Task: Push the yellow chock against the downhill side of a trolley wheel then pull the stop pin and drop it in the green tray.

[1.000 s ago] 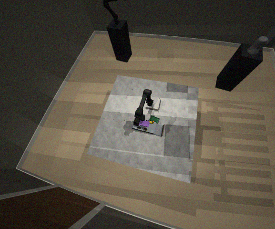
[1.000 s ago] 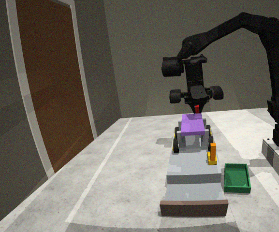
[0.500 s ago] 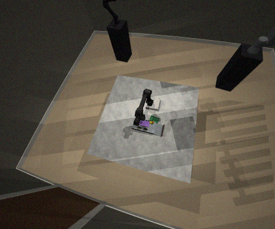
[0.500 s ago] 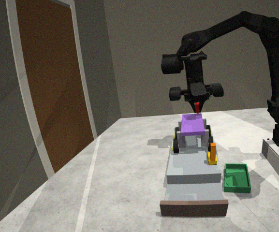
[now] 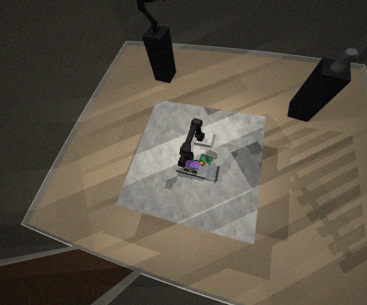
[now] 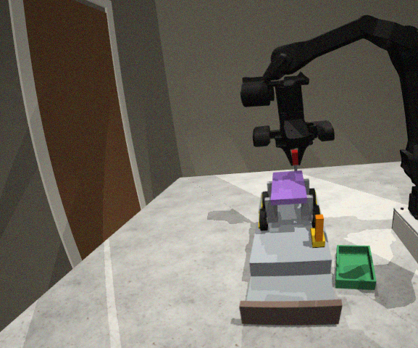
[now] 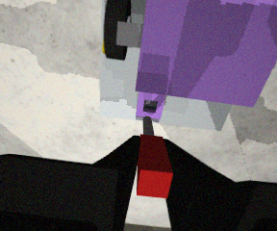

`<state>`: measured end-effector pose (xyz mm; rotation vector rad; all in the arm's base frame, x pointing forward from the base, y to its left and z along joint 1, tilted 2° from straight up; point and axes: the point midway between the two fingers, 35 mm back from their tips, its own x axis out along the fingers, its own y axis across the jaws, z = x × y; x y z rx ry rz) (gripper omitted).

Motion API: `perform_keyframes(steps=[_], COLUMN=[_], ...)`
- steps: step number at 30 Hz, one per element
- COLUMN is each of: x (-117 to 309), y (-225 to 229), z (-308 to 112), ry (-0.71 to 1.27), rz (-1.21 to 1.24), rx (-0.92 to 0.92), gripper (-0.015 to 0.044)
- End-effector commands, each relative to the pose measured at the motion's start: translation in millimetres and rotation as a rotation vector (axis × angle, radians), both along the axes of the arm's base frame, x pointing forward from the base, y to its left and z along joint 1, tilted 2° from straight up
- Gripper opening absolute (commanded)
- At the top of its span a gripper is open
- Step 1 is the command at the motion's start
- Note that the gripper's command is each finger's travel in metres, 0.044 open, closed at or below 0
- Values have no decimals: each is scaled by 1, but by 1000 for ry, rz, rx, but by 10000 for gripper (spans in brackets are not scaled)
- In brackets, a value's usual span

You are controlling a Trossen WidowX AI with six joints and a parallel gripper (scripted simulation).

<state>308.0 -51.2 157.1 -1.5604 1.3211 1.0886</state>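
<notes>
Gripping the red-headed stop pin (image 6: pixel 294 157) (image 7: pixel 154 166), the 1 claw (image 6: pixel 295 164) (image 7: pixel 149 143) hung above the uphill end of the trolley (image 6: pixel 288 187) (image 7: pixel 196 53) (image 5: pixel 193 164); the green tray (image 6: pixel 355 266) (image 5: pixel 206 159) lay downhill, off the ramp's (image 6: pixel 290 247) (image 5: pixel 211 173) arm-base side

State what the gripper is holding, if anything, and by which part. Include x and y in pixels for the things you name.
The pin, by its red head (image 6: pixel 294 157) (image 7: pixel 154 168), between the fingers of the gripper (image 6: pixel 295 162) (image 7: pixel 149 143).

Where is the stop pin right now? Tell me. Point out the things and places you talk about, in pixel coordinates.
In the wrist view the stop pin (image 6: pixel 294 157) (image 7: pixel 154 166) is held between the fingers (image 6: pixel 295 161), just beyond the purple trolley's (image 6: pixel 288 187) (image 7: pixel 196 53) (image 5: pixel 193 164) uphill end.
</notes>
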Motion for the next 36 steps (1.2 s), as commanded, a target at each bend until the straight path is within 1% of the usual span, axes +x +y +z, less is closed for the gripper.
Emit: perform_keyframes(steps=[1,19,36], x=[1,3,-54], y=[-2,-31,-39], z=[4,9,4], ry=[-6,-6,-1], rz=[-2,-2,-2], rx=[-4,-7,-8], gripper=[0,0,0])
